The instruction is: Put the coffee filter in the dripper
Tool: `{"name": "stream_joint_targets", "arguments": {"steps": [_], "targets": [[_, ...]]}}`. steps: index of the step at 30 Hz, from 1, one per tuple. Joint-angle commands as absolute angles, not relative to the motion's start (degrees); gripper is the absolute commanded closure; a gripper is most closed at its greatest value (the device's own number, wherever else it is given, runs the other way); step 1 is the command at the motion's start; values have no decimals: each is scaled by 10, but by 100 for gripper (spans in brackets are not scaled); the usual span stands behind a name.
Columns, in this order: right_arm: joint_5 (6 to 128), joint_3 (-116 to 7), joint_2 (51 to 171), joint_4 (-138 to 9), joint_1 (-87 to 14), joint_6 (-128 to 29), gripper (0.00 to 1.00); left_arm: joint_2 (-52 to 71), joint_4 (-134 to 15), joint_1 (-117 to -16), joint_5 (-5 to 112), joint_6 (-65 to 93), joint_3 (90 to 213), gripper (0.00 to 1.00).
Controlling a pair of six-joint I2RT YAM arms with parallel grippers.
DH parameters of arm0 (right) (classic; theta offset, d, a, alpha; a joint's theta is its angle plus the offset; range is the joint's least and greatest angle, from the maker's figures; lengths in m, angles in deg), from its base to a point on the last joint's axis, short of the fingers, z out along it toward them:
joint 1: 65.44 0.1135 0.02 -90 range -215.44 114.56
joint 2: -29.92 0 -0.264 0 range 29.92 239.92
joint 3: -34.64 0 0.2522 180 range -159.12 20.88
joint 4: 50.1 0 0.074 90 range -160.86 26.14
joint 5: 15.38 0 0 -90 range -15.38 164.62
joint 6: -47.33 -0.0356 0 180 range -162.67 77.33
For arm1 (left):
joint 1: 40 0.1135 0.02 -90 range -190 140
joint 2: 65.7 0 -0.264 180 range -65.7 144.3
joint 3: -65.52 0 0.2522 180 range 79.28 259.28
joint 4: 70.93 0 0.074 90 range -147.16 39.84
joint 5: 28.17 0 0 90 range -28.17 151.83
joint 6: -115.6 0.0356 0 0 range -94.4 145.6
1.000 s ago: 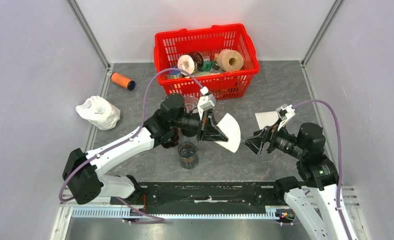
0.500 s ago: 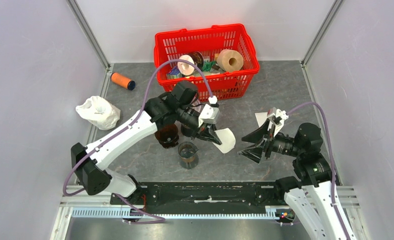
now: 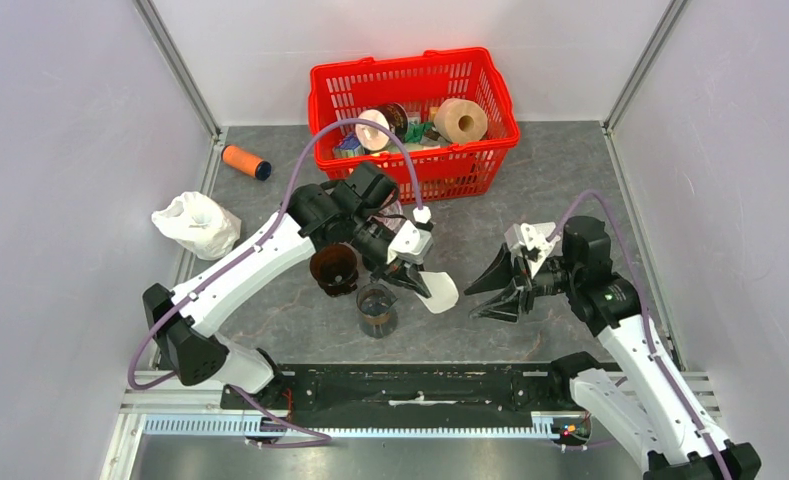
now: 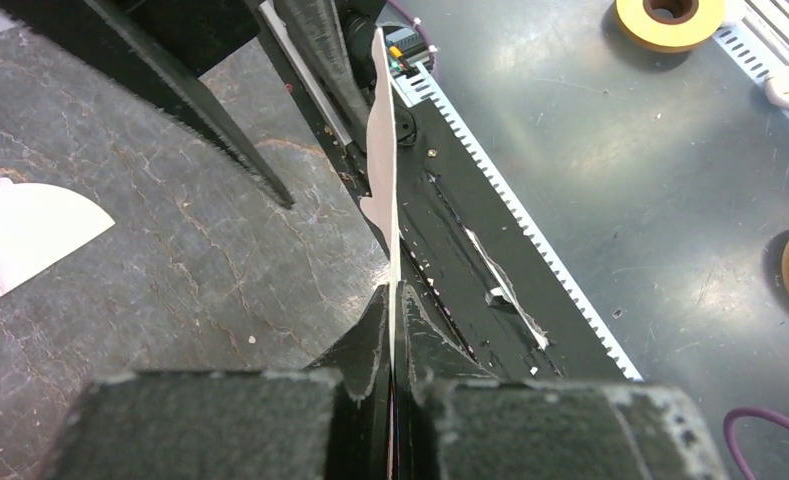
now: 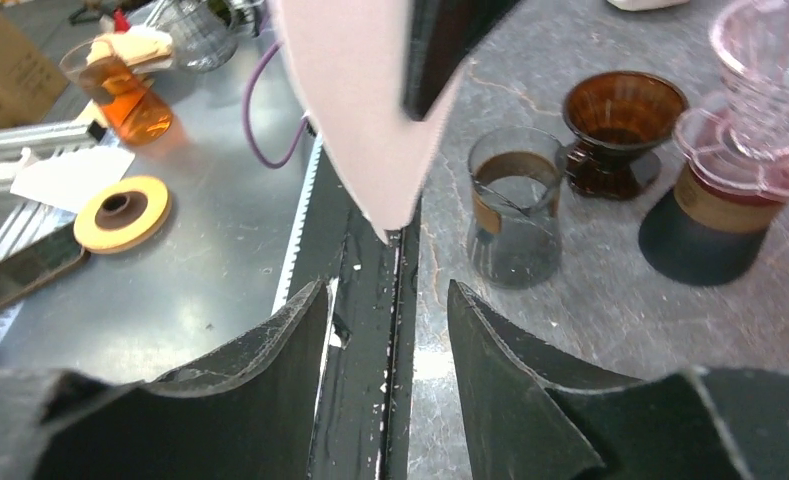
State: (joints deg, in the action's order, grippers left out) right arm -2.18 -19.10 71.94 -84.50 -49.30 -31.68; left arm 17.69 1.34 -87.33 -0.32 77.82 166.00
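Observation:
My left gripper (image 3: 417, 280) is shut on a white paper coffee filter (image 3: 440, 293) and holds it in the air over the table's middle; in the left wrist view the filter (image 4: 382, 130) stands edge-on out of the closed jaws (image 4: 392, 290). The brown dripper (image 3: 334, 268) stands left of the gripper, beside a glass cup (image 3: 376, 308). My right gripper (image 3: 482, 292) is open and empty, just right of the filter. In the right wrist view the filter (image 5: 365, 110) hangs above the open gripper (image 5: 385, 300), apart from it, with the dripper (image 5: 622, 120) beyond.
A second filter (image 4: 30, 230) lies flat on the table. A pink-clear dripper on a dark server (image 5: 760, 130) stands by the brown one. A red basket (image 3: 325, 95) of items is at the back, an orange spool (image 3: 245, 161) and a white bag (image 3: 197, 223) at left.
My left gripper has carried the filter down and toward the near edge. My right gripper has swung left toward the filter, with its jaws wide open.

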Motion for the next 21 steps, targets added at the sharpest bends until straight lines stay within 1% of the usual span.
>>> {"name": "stream_joint_targets", "arguments": {"steps": [1, 4, 6, 8, 10, 13, 19, 20, 21], "targets": [[-85, -232, 727, -943, -472, -149, 45, 187, 28, -872, -31, 808, 1689, 98], [-58, -239, 739, -929, -456, -160, 45, 199, 16, -872, -31, 782, 1700, 98], [-28, -233, 750, -886, -443, -205, 46, 205, 5, -872, -30, 764, 1704, 98], [-1, -222, 758, -845, -431, -247, 48, 208, -7, -872, -27, 746, 1707, 98], [18, -221, 761, -845, -423, -249, 53, 208, -7, -872, -25, 748, 1706, 98], [11, -222, 758, -849, -420, -242, 58, 206, -7, -872, -22, 747, 1706, 98], [-2, -220, 749, -850, -410, -239, 87, 204, -11, -872, -18, 742, 1701, 98], [-2, -220, 749, -849, -409, -240, 95, 203, -18, -872, -17, 736, 1699, 98], [-1, -219, 750, -849, -407, -240, 100, 202, -25, -872, -17, 730, 1697, 98]]}}
